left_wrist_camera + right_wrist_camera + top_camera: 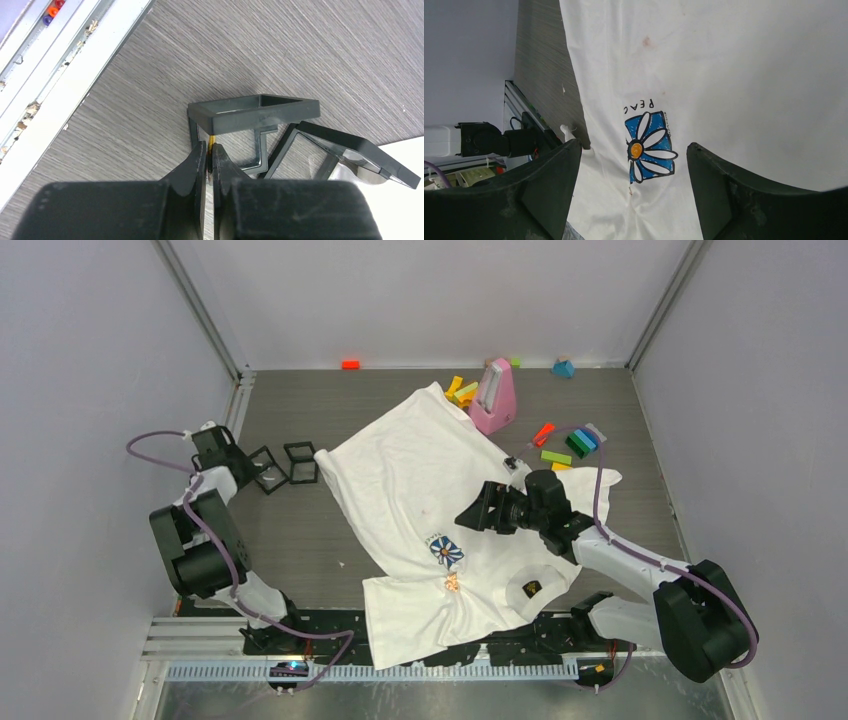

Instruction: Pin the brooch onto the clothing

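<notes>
Well over at 9 o'clock in the top view, the left gripper (210, 150) reaches into the nearer of two small open black boxes (283, 466). Its jaws are pinched almost together on a thin gold sliver (212, 141) at the box wall. I cannot tell what the sliver is. The boxes sit close to the aluminium rail (75, 65) along the table's left edge, and the right-hand box nearly touches a corner of the shirt's hem.

Bare table (290, 410) stretches from the boxes back to the wall at 10 to 11 o'clock. There is more open surface at 7 to 8 o'clock, between the left arm and the shirt's side.

The T-shirt (420, 470) lies spread diagonally across the middle. Its lower edge lies over the black mounting bar at 6 o'clock, and its top corner touches a pink wedge-shaped item (495, 397) at 1 o'clock. The daisy print (649, 147) sits toward 6 o'clock, with a small orange-pink spot (452, 582) just below it, too small to identify. The black neck label (531, 589) lies at 5 o'clock.

The right gripper (475, 512) hangs over the shirt just right of centre, jaws spread wide and holding nothing. In its wrist view the print shows between the fingers.

Coloured blocks (570, 447) crowd the shirt's edge at 2 o'clock. A bare strip runs along the right wall at 3 to 4 o'clock.
</notes>
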{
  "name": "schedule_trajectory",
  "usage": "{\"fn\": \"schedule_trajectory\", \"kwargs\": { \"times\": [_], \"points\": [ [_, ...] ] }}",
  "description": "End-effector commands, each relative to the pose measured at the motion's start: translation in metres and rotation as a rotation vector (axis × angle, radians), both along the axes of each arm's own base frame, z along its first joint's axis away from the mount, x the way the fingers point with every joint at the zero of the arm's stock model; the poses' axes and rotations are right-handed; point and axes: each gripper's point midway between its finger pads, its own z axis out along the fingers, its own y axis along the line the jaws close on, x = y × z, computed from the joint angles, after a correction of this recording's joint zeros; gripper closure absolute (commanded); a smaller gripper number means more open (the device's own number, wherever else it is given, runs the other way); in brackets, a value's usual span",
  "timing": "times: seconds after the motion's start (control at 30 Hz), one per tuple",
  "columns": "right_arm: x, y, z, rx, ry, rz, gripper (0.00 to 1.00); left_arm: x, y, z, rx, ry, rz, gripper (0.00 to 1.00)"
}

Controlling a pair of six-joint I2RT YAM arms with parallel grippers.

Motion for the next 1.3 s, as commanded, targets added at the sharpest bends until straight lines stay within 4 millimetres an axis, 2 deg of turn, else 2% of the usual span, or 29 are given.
{"fn": "schedule_trajectory", "kwargs": {
  "times": [0.0,0.1,0.2,0.3,0.4,0.57,0.8,0.87,0.97,1.1,1.27],
  "points": [
    [0.006,0.004,0.011,0.037,-0.039,0.006,0.18,-0.008,-0.001,0.021,0.018,-0.037,0.01,0.97],
    [0.007,0.005,0.015,0.038,-0.05,0.008,0.18,-0.017,-0.011,0.037,-0.004,-0.071,0.002,0.99],
    [0.005,0.003,0.019,0.028,-0.047,0.008,0.18,-0.025,-0.031,0.065,0.023,-0.127,-0.031,1.0],
    [0.003,0.004,0.03,0.048,-0.055,0.012,0.18,-0.032,-0.059,0.089,0.036,-0.17,-0.102,1.0],
    [-0.001,0.004,0.046,0.085,-0.073,0.008,0.18,-0.041,-0.095,0.11,-0.006,-0.218,-0.204,1.0],
    [-0.008,0.008,0.074,0.173,-0.117,0.027,0.18,-0.065,-0.178,0.143,-0.17,-0.357,-0.502,1.0],
    [-0.02,0.023,0.122,0.333,-0.18,0.104,0.2,-0.127,-0.3,0.187,-0.504,-0.499,-1.081,1.0],
    [-0.022,0.026,0.135,0.377,-0.205,0.118,0.21,-0.144,-0.326,0.197,-0.599,-0.522,-1.216,1.0],
    [-0.028,0.032,0.157,0.443,-0.252,0.142,0.22,-0.162,-0.352,0.21,-0.694,-0.532,-1.375,1.0],
    [-0.036,0.045,0.173,0.474,-0.277,0.163,0.25,-0.182,-0.378,0.223,-0.75,-0.551,-1.535,1.0],
    [-0.05,0.07,0.182,0.476,-0.295,0.208,0.4,-0.195,-0.395,0.224,-0.795,-0.528,-1.613,1.0]
  ]
}}
